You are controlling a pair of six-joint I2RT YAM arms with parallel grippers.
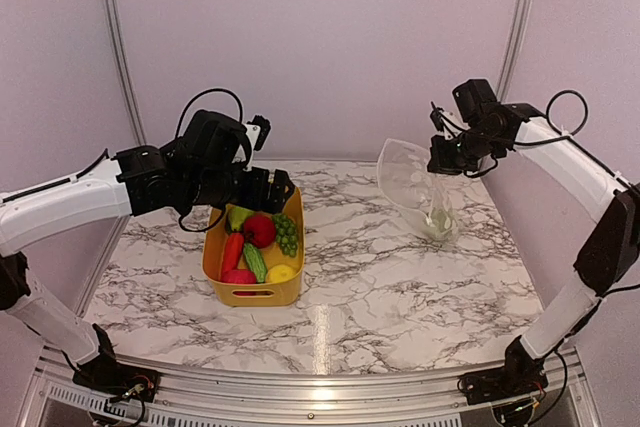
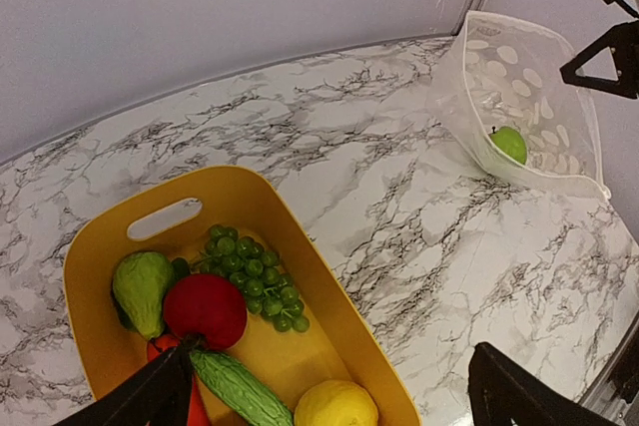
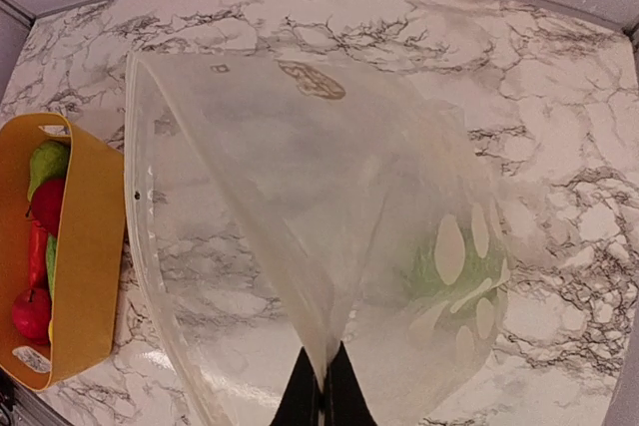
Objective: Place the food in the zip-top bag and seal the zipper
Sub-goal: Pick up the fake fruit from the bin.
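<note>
L claw (image 1: 280,190) hangs over the far end of the yellow bin (image 1: 255,294), jaws spread wide, nothing btwn them. On the L wrist cam I see both fingers (image 2: 150,396) at the bottom corners w/ the bin's contents below. R claw (image 1: 445,159) is up off the table (image 1: 400,297) on the right side, clamped tight on the zip-top bag (image 1: 408,179). On the R wrist cam its fingertips (image 3: 334,401) meet on a fold of the clear film.

Bag hangs from that pinch, lower end resting on the marble, well apart from the bin. Mouth gapes toward the bin side, so the zipper (image 3: 132,167) along the rim is unsealed. One piece of food is inside: a green apple (image 2: 509,144) down in the bottom corner, behind the white dots.

Rest of the food sits in the bin:
- green grapes (image 2: 255,281) by the right wall
- red apple (image 2: 205,308) just beside them
- a green pear-shaped piece (image 2: 142,289) touching that apple on its other side
- cucumber (image 2: 235,391) and lemon (image 2: 334,406) toward the near end
- a round red piece and red pepper (image 1: 238,276) along the left wall

Can't tell which pieces lie on top of which at the near end.
</note>
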